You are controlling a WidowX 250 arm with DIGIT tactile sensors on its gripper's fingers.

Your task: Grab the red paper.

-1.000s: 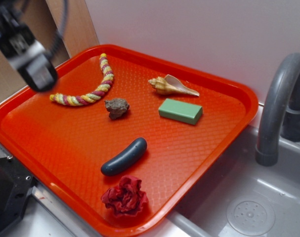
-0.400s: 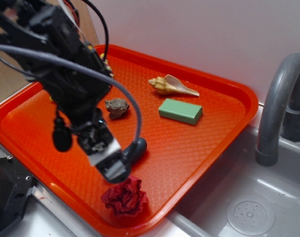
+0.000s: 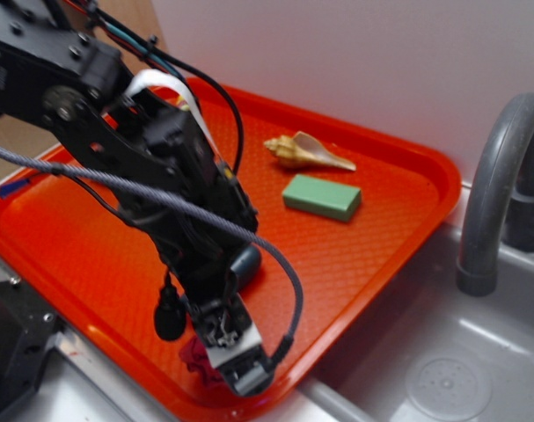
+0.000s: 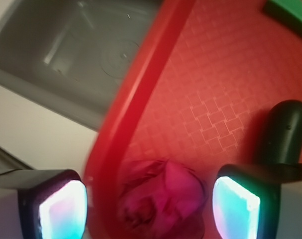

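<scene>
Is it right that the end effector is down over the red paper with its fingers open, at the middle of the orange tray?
Not quite. The end effector is open with the red paper between its fingers, but the paper sits at the orange tray's edge beside the sink, not the middle. The wrist view shows the rim right next to it.

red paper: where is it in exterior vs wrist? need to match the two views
Exterior: the red paper is at the bottom centre, mostly hidden behind the pincer, near the tray's front rim.
Wrist: the red paper is at the bottom centre, between the two pincer fingers, which stand apart.
Shared landmark: the dark sausage-shaped thing just beyond the paper, seen at right in the wrist view.
</scene>
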